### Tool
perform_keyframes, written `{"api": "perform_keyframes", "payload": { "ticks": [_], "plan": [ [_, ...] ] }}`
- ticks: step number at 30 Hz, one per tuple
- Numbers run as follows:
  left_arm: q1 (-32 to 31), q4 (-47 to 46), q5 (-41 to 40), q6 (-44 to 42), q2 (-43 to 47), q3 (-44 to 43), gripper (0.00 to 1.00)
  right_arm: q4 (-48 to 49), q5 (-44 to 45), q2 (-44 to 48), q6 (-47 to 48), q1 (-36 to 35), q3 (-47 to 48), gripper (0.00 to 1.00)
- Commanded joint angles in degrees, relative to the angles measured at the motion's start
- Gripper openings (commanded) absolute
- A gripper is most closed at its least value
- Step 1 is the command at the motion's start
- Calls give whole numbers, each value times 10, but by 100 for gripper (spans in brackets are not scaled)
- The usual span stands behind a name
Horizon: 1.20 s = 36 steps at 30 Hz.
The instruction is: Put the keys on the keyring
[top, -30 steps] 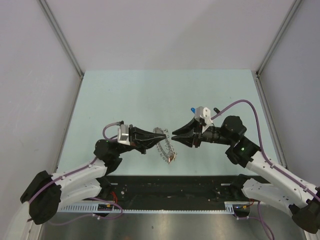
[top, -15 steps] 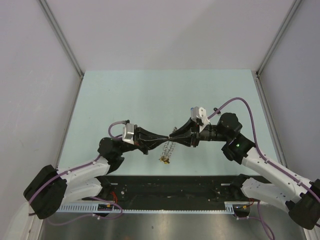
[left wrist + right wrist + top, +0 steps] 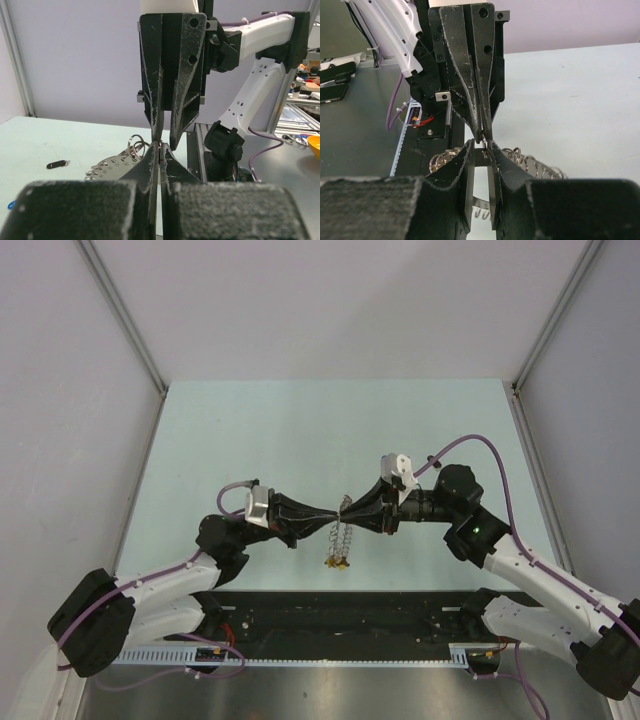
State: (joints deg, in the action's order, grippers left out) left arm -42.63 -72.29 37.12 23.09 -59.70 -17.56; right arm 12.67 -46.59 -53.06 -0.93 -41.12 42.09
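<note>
Silvery-grey coiled wire keyring [image 3: 342, 532] with its scalloped rim hangs in the air at the centre of the top view, strung downward from the spot where the two arms' tips meet, above the pale green table top [image 3: 250, 430]. At the ring's lower end we see what looks like a tiny yellow-headed key [image 3: 340, 562], though it is too small to read clearly

From the left of the frame, the left gripper [image 3: 339, 508] reaches in, and its black fingers are pressed together, pinching a strand of the ring's wire at their very tips; the right wrist view shows that strand caught between them. The right gripper [image 3: 347, 506] comes in from the right and meets it tip to tip. Its fingers stand a little apart, with a narrow slit of light between them and the ring's wire sitting in that slit. More of the ring's loops show just behind and below the meeting point in both wrist views

Further out, at the left of the left wrist view, a tiny black-headed key [image 3: 57, 163] lies flat on the table, well apart from the ring, and a tiny blue-headed key [image 3: 10, 205] shows at the lower left edge of the frame
</note>
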Motion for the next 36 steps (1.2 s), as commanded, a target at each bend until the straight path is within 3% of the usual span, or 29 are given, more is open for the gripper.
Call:
{"api": "perform_keyframes", "payload": {
  "ticks": [1,15,22,36],
  "plan": [
    [-2,-197,-28,9,3,-9,0,-5,-8,-1,8,0,5,20],
    [-2,-250,-34,27,-23,-7,0,8,-19,-20,8,0,5,16],
    [2,-252,-38,25,-14,-3,1,-12,-18,-21,8,0,5,0],
    [39,-237,12,69,5,2,6,-8,-42,-13,23,12,7,0]
  ]
}}
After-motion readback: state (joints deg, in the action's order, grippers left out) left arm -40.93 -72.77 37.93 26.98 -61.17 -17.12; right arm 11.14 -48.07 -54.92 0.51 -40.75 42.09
